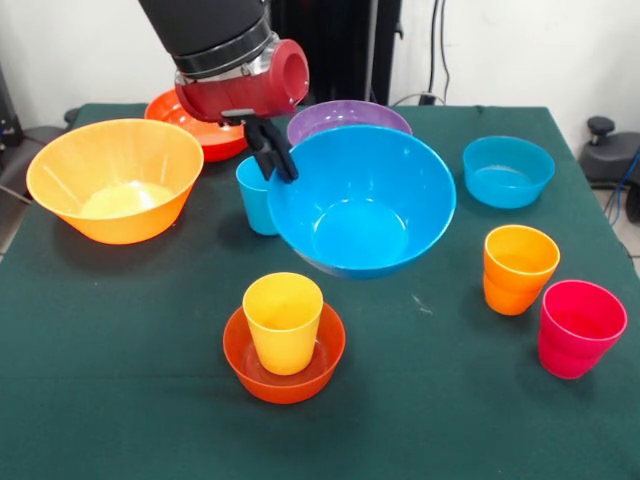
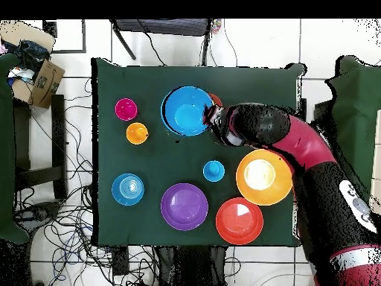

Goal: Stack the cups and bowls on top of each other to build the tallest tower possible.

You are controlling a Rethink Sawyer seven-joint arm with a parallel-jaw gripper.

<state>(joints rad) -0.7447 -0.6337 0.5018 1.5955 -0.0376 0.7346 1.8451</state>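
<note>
My gripper [image 1: 272, 150] is shut on the near-left rim of the large blue bowl [image 1: 360, 200] and holds it tilted above the table. Just in front stands the yellow cup [image 1: 283, 320], upright inside the small red-orange bowl [image 1: 285, 372]. The blue cup [image 1: 255, 195] stands behind the gripper. In the overhead view the gripper [image 2: 216, 119] grips the blue bowl [image 2: 186, 110], which hides the yellow cup. The orange cup [image 1: 518, 268] and pinkish red cup [image 1: 580, 327] stand apart at the right.
The purple bowl [image 1: 348, 118] sits behind the blue bowl. The small teal-blue bowl [image 1: 507, 170] is at the back right. The large light orange bowl [image 1: 115, 178] and the medium red-orange bowl [image 1: 195, 128] are at the left.
</note>
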